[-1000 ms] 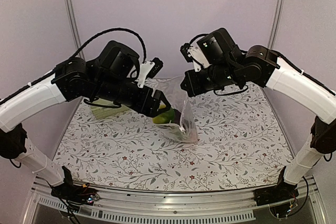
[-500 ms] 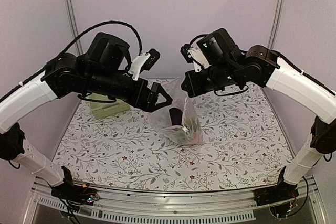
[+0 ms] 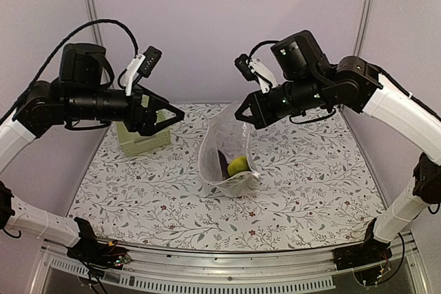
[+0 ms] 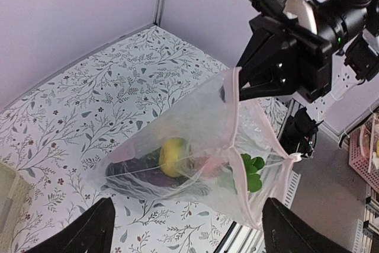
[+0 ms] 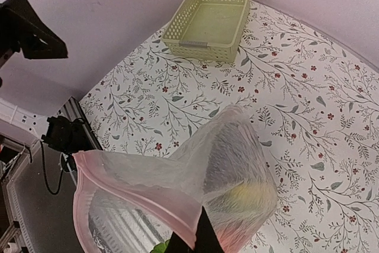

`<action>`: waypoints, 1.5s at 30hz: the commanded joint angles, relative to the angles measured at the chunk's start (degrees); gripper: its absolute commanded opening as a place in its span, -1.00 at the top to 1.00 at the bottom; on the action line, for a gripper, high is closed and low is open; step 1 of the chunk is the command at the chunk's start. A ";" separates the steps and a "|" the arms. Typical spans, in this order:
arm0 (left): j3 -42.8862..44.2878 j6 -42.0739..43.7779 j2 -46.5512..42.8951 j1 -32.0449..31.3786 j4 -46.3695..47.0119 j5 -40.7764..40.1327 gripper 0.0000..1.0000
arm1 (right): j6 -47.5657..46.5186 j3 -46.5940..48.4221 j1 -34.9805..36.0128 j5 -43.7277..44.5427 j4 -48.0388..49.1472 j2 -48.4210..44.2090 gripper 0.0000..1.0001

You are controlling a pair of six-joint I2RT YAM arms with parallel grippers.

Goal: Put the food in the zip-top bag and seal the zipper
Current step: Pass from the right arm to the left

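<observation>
The clear zip-top bag [image 3: 224,144] hangs upright from my right gripper [image 3: 242,116], its bottom resting on the table. The right gripper [image 5: 201,242] is shut on the bag's mouth edge at the pale pink zipper [image 5: 136,194], and the mouth gapes open. The food lies in the bag's bottom: a dark purple eggplant [image 4: 139,173], a yellow-green piece [image 4: 172,155] and a green leafy piece [image 4: 253,173]. The yellow-green piece also shows in the top view [image 3: 238,164]. My left gripper [image 3: 172,119] is open and empty, well left of the bag. In the left wrist view the bag [image 4: 195,140] lies ahead of its spread fingers [image 4: 89,232].
The pale green slotted basket [image 5: 208,23] stands empty at the table's back left, under my left arm in the top view [image 3: 141,141]. The floral cloth [image 3: 310,177] covers the table. A metal rail [image 3: 207,277] runs along the near edge.
My left gripper released the yellow-green piece into the bag, opened and drew back up and to the left. The right gripper kept hold of the bag's mouth, so the bag still hangs upright.
</observation>
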 commanded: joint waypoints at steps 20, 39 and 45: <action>-13.40 14.63 -2.11 -6.82 12.59 18.80 -0.20 | -4.28 -2.13 -0.73 -28.76 1.68 -1.92 0.98; -11.83 14.26 1.64 -10.26 17.56 17.97 0.38 | -3.46 -3.53 -0.71 -29.86 2.69 -1.50 0.99; -11.92 13.45 2.19 -11.39 18.85 17.98 0.72 | -3.30 -3.60 -0.79 -29.56 2.80 -1.01 0.99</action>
